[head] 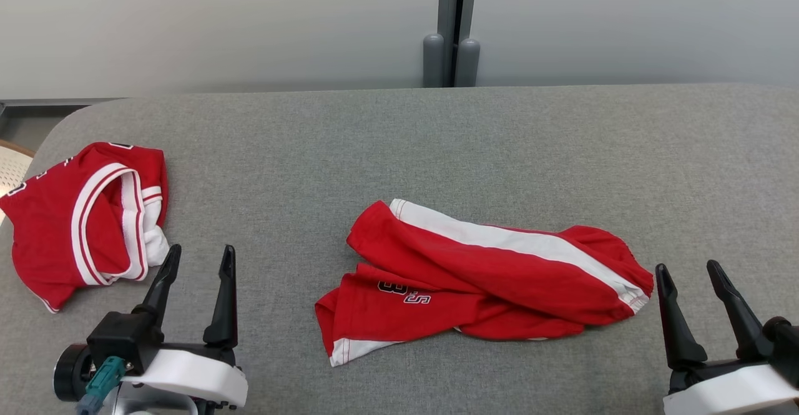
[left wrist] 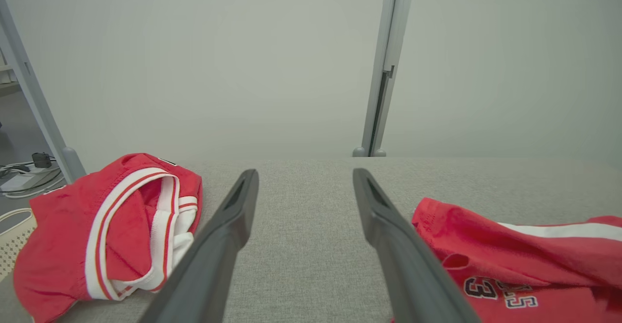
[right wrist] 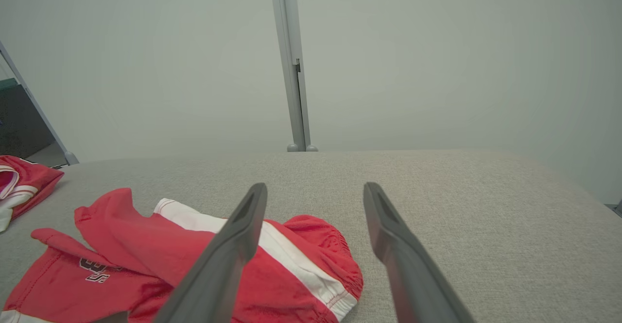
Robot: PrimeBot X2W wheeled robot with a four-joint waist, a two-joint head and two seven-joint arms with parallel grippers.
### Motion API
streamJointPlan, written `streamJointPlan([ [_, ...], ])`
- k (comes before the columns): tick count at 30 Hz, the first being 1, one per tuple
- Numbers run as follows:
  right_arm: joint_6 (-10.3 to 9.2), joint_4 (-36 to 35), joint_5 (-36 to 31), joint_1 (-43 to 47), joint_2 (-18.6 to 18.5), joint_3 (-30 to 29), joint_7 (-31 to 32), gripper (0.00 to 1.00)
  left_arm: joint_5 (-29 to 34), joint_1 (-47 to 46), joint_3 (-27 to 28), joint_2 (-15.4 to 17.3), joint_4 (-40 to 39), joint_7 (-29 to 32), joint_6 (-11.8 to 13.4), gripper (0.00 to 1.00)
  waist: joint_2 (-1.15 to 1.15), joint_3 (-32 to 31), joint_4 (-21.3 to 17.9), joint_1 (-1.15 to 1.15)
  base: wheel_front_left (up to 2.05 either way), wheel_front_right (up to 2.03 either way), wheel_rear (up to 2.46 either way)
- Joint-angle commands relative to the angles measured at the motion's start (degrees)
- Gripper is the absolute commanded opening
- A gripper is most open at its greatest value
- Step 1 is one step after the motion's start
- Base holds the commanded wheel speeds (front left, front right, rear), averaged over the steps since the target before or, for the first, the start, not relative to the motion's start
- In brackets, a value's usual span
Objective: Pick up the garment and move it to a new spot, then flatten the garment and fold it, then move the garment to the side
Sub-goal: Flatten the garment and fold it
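Observation:
A crumpled pair of red shorts (head: pixel 480 274) with a white side stripe and dark numbers lies in the middle of the grey table (head: pixel 437 146). These red shorts (left wrist: pixel 525 260) sit to the right of my left fingers, and the red shorts (right wrist: pixel 204 260) spread left of my right fingers. My left gripper (head: pixel 200 259) stands open at the lower left, holding nothing, apart from both garments. Just right of the shorts' waistband, my right gripper (head: pixel 690 274) is open and holds nothing.
A second red garment (head: pixel 84 221) with white trim lies bunched at the table's left edge; this red garment (left wrist: pixel 107 230) lies left of my left fingers. A grey post (head: pixel 450 28) stands behind the table against a pale wall. A pale basket (head: pixel 12 168) sits off the left edge.

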Motion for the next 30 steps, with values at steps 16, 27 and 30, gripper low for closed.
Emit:
streamJointPlan([
  [16, -0.02, 0.3, 0.3, -4.0, 0.5, 1.0, -0.4, 1.00, 3.0, -25.3, -13.1, -6.6, 10.1, 8.6, -10.0, 1.00, 0.00, 8.1, -4.4, 0.00, 0.00, 0.00, 0.00],
  [27, -0.02, 3.2, 1.2, -6.0, 1.0, 2.4, -1.6, 1.00, 0.6, -38.5, -16.9, -11.2, 40.0, 14.5, -13.2, 1.00, 0.00, 11.2, -8.7, 0.00, 0.00, 0.00, 0.00],
  [30, -0.02, 3.7, 1.2, -5.7, 1.2, 2.1, -1.6, 1.00, 0.2, -40.1, -16.6, -11.5, 46.4, 15.1, -12.2, 1.00, 0.00, 11.4, -9.1, 0.00, 0.00, 0.00, 0.00],
])
